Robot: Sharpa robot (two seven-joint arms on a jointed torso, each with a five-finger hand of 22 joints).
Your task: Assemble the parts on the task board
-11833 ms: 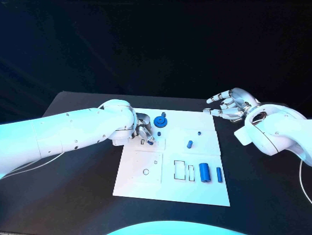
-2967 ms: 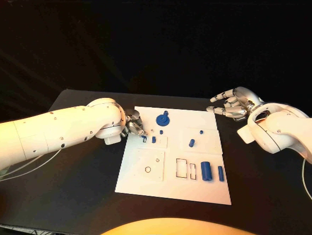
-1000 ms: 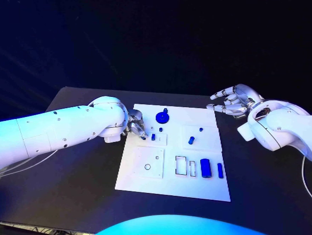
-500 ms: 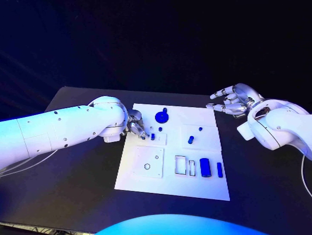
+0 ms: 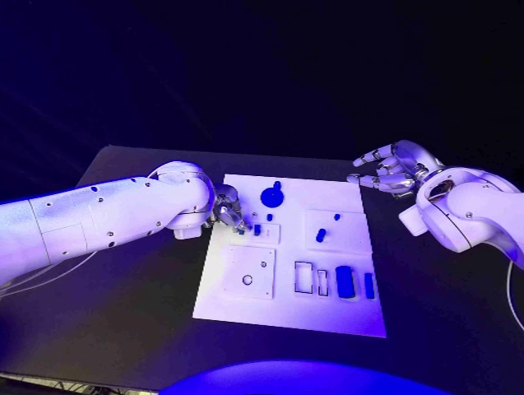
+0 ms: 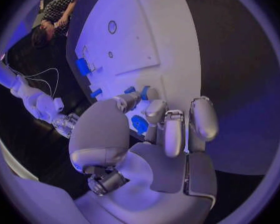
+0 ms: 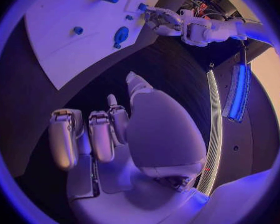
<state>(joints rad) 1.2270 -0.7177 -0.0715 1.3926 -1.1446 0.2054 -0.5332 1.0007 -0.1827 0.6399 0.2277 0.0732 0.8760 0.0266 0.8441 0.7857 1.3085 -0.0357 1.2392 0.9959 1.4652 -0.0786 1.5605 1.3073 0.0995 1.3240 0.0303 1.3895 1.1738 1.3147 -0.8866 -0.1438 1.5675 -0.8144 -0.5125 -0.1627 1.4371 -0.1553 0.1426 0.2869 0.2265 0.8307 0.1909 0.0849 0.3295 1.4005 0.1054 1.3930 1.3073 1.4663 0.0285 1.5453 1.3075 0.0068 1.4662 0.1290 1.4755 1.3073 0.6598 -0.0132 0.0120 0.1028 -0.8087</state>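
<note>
Head view: the task board [image 5: 288,304] lies mid-table. The left hand [image 5: 226,212] sits at the board's left edge, its fingertips down beside a small blue part [image 5: 257,230]; whether it pinches anything I cannot tell. The right hand [image 5: 388,170] hovers off the board's far right corner, fingers loosely spread, holding nothing.

Left wrist view: the left hand's fingers [image 6: 171,129] curl down over the board, blue parts [image 6: 139,124] just beneath them.

Right wrist view: the right hand [image 7: 109,134] hangs over bare table [image 7: 28,134] beside the board [image 7: 59,20], fingers apart.
</note>
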